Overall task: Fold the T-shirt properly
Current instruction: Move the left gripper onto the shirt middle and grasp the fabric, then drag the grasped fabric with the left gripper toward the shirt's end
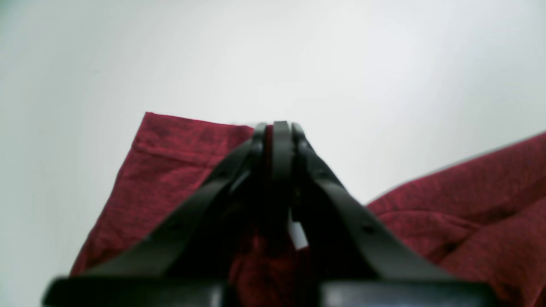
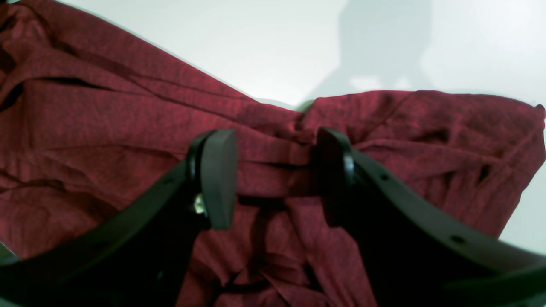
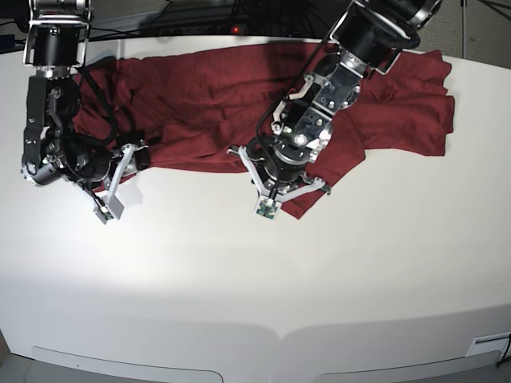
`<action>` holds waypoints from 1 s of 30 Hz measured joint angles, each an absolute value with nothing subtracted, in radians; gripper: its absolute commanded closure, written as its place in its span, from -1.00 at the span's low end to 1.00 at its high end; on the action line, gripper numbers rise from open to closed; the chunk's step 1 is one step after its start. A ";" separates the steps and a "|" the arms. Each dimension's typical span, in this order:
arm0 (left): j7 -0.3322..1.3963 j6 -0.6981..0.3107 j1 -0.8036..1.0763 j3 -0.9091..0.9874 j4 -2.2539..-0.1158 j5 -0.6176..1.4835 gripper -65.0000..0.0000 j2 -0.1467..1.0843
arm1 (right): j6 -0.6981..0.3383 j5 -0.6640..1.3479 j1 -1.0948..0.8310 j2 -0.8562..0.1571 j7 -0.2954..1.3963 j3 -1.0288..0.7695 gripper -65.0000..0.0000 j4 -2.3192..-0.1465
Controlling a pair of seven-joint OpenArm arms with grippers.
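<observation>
Showing: a large dark red, wrinkled knit T-shirt [image 3: 239, 88] spread across the far half of a white bench [image 3: 255, 271], with two black robot arms reaching onto it.
Garment position: the T-shirt lies crumpled along the rear of the bench, its bulk bunched in soft folds; one flap extends toward the front near the middle.
Left gripper [image 1: 277, 128]: fingers [image 1: 281, 145] pressed together on a hemmed edge of the T-shirt [image 1: 170, 170]; red cloth shows between them in the left wrist view. In the base view this gripper [image 3: 275, 187] sits at the front flap near the bench centre.
Right gripper [image 2: 275, 170]: fingers [image 2: 217, 175] spread apart, with folded red fabric [image 2: 106, 128] lying behind and between them; whether they touch the cloth cannot be told.
Right arm location: in the base view the right gripper [image 3: 128, 159] stands at the shirt's front edge on that view's left side.
Bench surface: white and bare in front of the garment.
</observation>
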State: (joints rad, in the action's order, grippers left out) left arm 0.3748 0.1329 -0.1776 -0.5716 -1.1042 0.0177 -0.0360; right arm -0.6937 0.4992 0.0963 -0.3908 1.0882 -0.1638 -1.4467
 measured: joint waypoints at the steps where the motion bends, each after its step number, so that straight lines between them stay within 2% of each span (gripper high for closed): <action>1: 0.389 0.171 -0.176 -0.572 -1.117 0.018 1.00 -0.036 | -0.694 0.499 0.096 -0.390 1.083 -0.164 0.07 -1.447; 4: 0.440 0.273 -0.135 -0.570 -1.209 -0.002 1.00 -0.021 | -0.694 0.498 0.096 -0.390 1.076 -0.164 0.07 -1.447; 6: 0.467 0.291 -0.080 -0.570 -1.314 0.010 1.00 0.004 | -0.694 0.498 0.096 -0.390 1.074 -0.164 0.07 -1.447; 13: 0.401 0.350 0.072 -0.569 -1.725 0.004 1.00 0.121 | -0.694 0.498 0.096 -0.390 1.073 -0.164 0.07 -1.447; 17: 0.427 0.462 0.143 -0.531 -1.760 -0.036 1.00 0.172 | -0.694 0.523 0.096 -0.391 1.070 -0.164 0.07 -1.447; 23: 0.425 0.469 0.260 -0.381 -1.768 -0.049 1.00 0.178 | -0.694 0.550 0.096 -0.390 1.070 -0.164 0.07 -1.447; 30: 0.331 0.469 0.440 -0.240 -1.816 -0.049 1.00 0.172 | -0.694 0.548 0.096 -0.390 1.070 -0.164 0.07 -1.447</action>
